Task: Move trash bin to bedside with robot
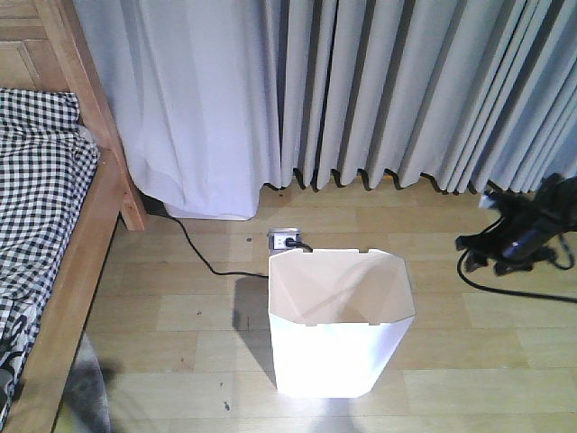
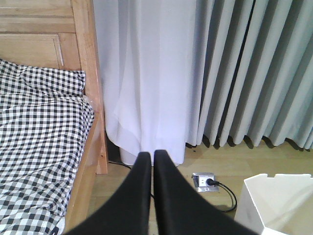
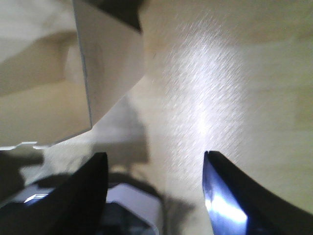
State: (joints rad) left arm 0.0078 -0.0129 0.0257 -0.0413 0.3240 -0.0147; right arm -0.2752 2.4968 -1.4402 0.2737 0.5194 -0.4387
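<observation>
The white trash bin (image 1: 338, 347) stands upright and empty on the wooden floor, mid-frame in the front view. Its rim corner shows in the left wrist view (image 2: 279, 200) and its wall in the right wrist view (image 3: 112, 58). The bed (image 1: 41, 198) with checked bedding and a light wooden frame lies to the left, a strip of floor away from the bin. The black right arm (image 1: 527, 230) hangs to the right of the bin, apart from it. My right gripper (image 3: 154, 154) is open over bare floor. My left gripper (image 2: 151, 152) is shut, holding nothing, and points toward the curtain by the bed (image 2: 39, 127).
Grey curtains (image 1: 406, 90) and a white sheer panel (image 1: 198, 108) close off the far side. A floor socket (image 1: 284, 240) sits just behind the bin, with a black cable (image 1: 194, 248) running toward the bed post. A black cable trails under the right arm.
</observation>
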